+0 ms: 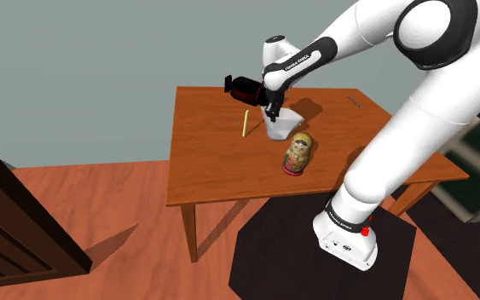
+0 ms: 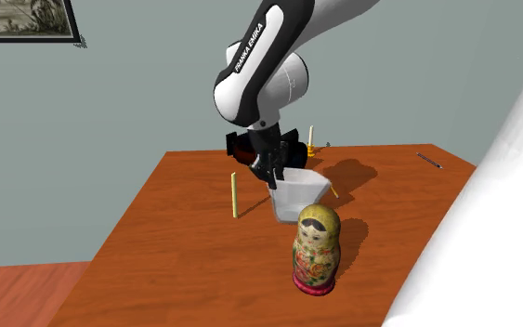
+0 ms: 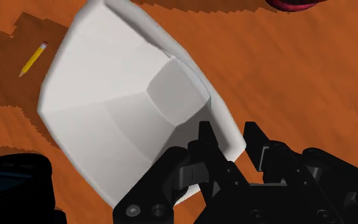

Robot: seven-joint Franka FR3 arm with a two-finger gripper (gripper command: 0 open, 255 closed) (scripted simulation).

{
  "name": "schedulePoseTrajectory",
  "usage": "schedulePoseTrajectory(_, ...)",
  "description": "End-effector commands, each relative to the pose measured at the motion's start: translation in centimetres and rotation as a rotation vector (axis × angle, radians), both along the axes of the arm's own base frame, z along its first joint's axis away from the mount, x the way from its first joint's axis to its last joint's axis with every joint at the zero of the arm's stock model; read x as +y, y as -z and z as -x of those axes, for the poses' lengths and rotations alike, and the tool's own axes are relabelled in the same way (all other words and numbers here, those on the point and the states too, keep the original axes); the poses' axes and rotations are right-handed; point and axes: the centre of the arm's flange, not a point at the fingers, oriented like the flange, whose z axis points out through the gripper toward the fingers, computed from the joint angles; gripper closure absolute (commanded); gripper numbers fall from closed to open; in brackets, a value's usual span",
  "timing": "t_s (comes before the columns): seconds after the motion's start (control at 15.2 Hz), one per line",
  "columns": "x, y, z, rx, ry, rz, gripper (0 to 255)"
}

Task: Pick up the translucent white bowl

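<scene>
So the claw [image 3: 229, 130] is clamping onto the bowl [image 3: 120, 95] right now, biting one side wall. One finger is sitting inside the rim, the other is pressing on the outside, and the white wall is filling the gap between them. Makes sense to me: the bowl is looking way too wide to straddle whole, so an edge pinch is the grab that's going to work. The bowl is sitting mouth-up, spreading out directly under and ahead of the claw. I'm not managing to tell whether its base is leaving the table [image 1: 221, 170] or resting on it, so I'm guessing the lift is only just starting at best. With a one-sided grip like that, I'm expecting it to want to tip while rising.

A painted nesting doll [image 1: 297, 154] is standing upright near the claw, close beside the bowl on the side toward the stand [image 1: 349, 243]. A pencil [image 3: 33, 58] is showing past the bowl's far edge from the claw.

Everything is sitting on a reddish-brown wooden table over a similar plank floor [image 1: 101, 196]. A plain grey-green wall [image 1: 76, 68] is running behind it, with a framed picture [image 2: 22, 19] hanging on it.
</scene>
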Motion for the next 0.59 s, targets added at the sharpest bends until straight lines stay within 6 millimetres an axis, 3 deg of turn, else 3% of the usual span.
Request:
schedulePoseTrajectory(0.0, 0.0, -1.1, 0.0, 0.000, 0.000, 0.000, 255)
schedulePoseTrajectory(0.4, 0.0, -4.2, 0.0, 0.000, 0.000, 0.000, 255)
schedulePoseTrajectory(0.53, 0.0, -4.3, 0.0, 0.000, 0.000, 0.000, 255)
